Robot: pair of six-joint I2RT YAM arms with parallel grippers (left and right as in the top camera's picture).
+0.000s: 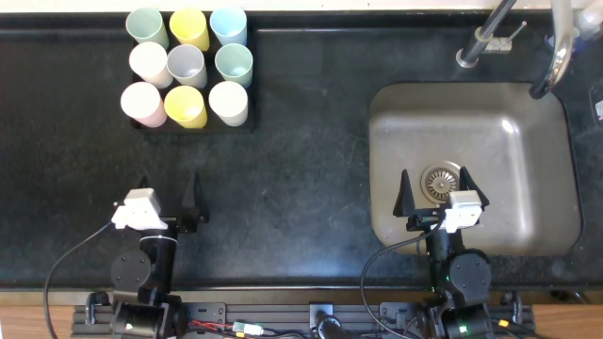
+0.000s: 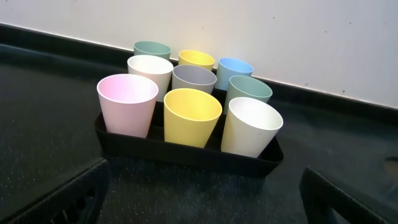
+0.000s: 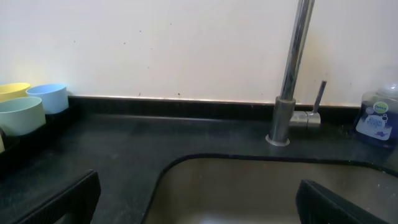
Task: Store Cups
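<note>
- Left gripper [image 1: 170, 185]: two black tapering fingers [image 1: 195, 193], white wrist block [image 1: 138, 209].
- Right gripper [image 1: 436, 181]: same black fingers and white wrist block.
- Black rounded bases [image 1: 132, 273]; thin black cables [image 1: 71, 250] loop alongside.

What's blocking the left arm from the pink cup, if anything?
Probably reachable, yes. The pink cup sits at the near corner of the tray, facing the open left tool, with bare counter between them; neighbouring cups crowd two sides.
</note>
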